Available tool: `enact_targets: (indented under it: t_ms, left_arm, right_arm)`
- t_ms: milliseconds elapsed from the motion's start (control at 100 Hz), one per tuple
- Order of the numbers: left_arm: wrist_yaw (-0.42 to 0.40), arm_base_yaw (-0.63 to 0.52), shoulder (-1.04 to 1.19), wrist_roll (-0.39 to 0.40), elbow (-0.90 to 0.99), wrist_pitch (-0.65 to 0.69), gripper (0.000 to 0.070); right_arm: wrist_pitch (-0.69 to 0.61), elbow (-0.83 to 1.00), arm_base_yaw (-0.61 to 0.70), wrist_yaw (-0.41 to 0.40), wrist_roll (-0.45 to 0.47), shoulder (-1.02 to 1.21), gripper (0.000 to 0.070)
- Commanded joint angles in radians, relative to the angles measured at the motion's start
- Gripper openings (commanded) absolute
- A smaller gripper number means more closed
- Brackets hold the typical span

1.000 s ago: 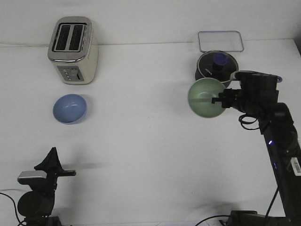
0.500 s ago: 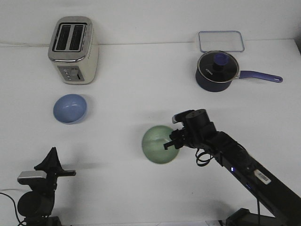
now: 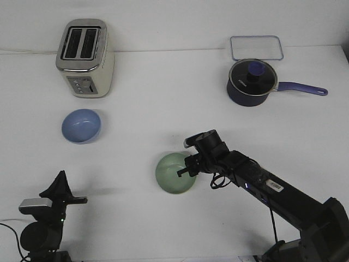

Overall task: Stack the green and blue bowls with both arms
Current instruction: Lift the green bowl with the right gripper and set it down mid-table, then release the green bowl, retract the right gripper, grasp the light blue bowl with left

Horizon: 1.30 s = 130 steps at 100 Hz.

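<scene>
Front view: right gripper (image 3: 184, 170), seemingly pinching green bowl (image 3: 173, 174), has shifted it leftward.

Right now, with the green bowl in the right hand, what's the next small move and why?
Probably lower and release the green bowl on the table. The right hand grips its rim near the middle, while the blue bowl sits far off by the toaster, nearer the left hand.

Open tabletop (image 3: 163, 109) is lying between the green bowl (image 3: 173, 173) and the blue bowl (image 3: 80, 125) — nothing is blocking that stretch. The toaster (image 3: 84, 58) is standing just behind the blue bowl — the saucepan (image 3: 251, 83) well apart.
</scene>
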Motion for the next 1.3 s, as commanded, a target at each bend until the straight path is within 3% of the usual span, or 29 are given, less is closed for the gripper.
enact_targets:
  t_ms: [0, 220, 520, 700, 830, 1000, 1020, 1060, 1150, 1190, 1210, 1290]
  left_arm:
    - [-0.002, 0.000, 0.000, -0.073, -0.018, 0.017, 0.0012]
    - [-0.002, 0.000, 0.000, -0.311, 0.000, 0.045, 0.0011]
    - [0.003, 0.000, 0.090, -0.463, 0.142, -0.046, 0.0015]
    - [0.003, 0.000, 0.361, -0.449, 0.308, -0.126, 0.0015]
    - [0.003, 0.002, 0.644, -0.351, 0.472, -0.171, 0.0015]
    - [0.005, 0.025, 1.001, -0.274, 0.715, -0.255, 0.0023]
    - [0.005, 0.028, 1.036, -0.270, 0.741, -0.261, 0.0033]
    - [0.009, 0.032, 1.103, -0.266, 0.785, -0.266, 0.0125]
    - [0.034, 0.042, 1.232, -0.263, 0.870, -0.266, 0.0483]
    - [0.050, 0.048, 1.280, -0.263, 0.901, -0.269, 0.0606]
    - [0.059, 0.051, 1.302, -0.261, 0.915, -0.269, 0.0633]
    - [0.073, 0.056, 1.384, -0.245, 0.968, -0.281, 0.0622]
  right_arm:
    - [0.008, 0.015, 0.006, 0.000, 0.014, 0.010, 0.0249]
    - [0.008, 0.017, -0.045, -0.006, -0.027, -0.088, 0.0265]
    - [0.040, 0.015, -0.255, 0.002, -0.171, -0.407, 0.0264]
    - [0.158, -0.114, -0.346, 0.002, -0.182, -0.590, 0.0264]
    - [0.312, -0.314, -0.353, 0.003, -0.135, -0.730, 0.0264]
    - [0.336, -0.479, -0.353, 0.024, -0.084, -0.853, 0.0264]
    - [0.334, -0.489, -0.353, 0.023, -0.083, -0.862, 0.0264]
    - [0.327, -0.505, -0.353, 0.023, -0.083, -0.877, 0.0264]
    - [0.300, -0.515, -0.353, 0.024, -0.090, -0.897, 0.0264]
    - [0.299, -0.515, -0.353, 0.023, -0.095, -0.900, 0.0264]
    - [0.300, -0.514, -0.353, 0.022, -0.095, -0.900, 0.0264]
    - [0.301, -0.515, -0.353, 0.021, -0.095, -0.899, 0.0264]
